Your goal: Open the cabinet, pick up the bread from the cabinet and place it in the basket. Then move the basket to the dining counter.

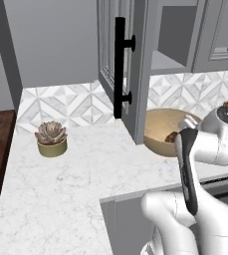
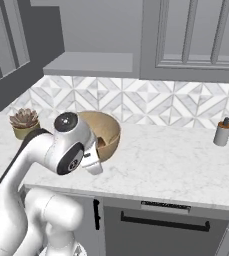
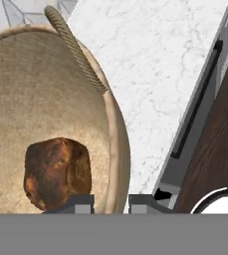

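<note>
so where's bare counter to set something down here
Widest bare patch: between the basket and the soap bottle, in front of the tiled wall. Another lies left of the open cabinet door, around the potted plant. It is crowded at the basket, where the bread sits and the hand straddles the rim.

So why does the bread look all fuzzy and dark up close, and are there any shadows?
In the hand view the bread sits close to the camera, so its brown surface looks smeared and blotchy, while the basket weave stays fairly crisp. In the left base view the succulent pot throws no visible shadow on the counter. In the right base view lighting is even, with no glare.
</note>
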